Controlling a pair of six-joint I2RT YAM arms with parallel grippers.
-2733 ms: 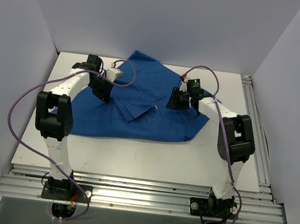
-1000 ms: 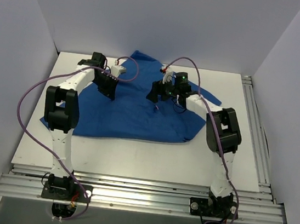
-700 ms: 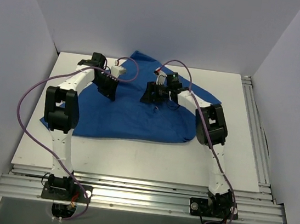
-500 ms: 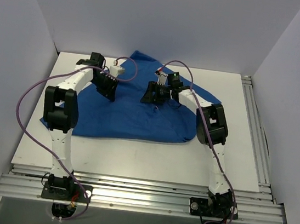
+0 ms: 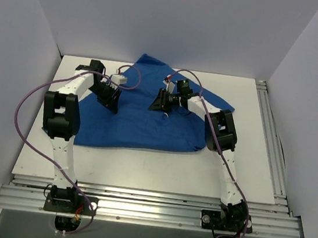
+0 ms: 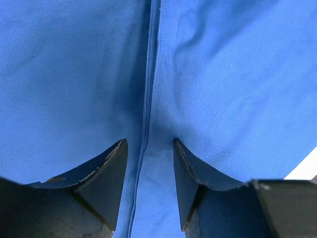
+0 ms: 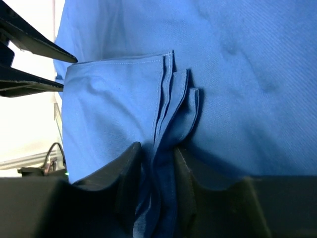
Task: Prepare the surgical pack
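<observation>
The royal-blue cloth drape (image 5: pixel 141 119) lies spread over the far half of the table and fills both wrist views. My right gripper (image 5: pixel 160 103) sits near the drape's middle, its jaws shut on a bunch of folded drape edges (image 7: pixel 163 148). My left gripper (image 5: pixel 110 98) rests on the drape's left part with its jaws open. A seam of the cloth (image 6: pixel 148 99) runs between the open fingers (image 6: pixel 104 178). The steel tray, instruments, sachets and gauze are hidden or out of view.
The white table (image 5: pixel 140 169) shows bare in front of the drape. Grey walls close in the left, right and back. Purple cables (image 5: pixel 28 108) loop off both arms. A metal rail (image 5: pixel 147 208) runs along the near edge.
My right gripper has moved leftward to the drape's folded edges near the middle, and the earlier fold has flattened. My left gripper has opened.
</observation>
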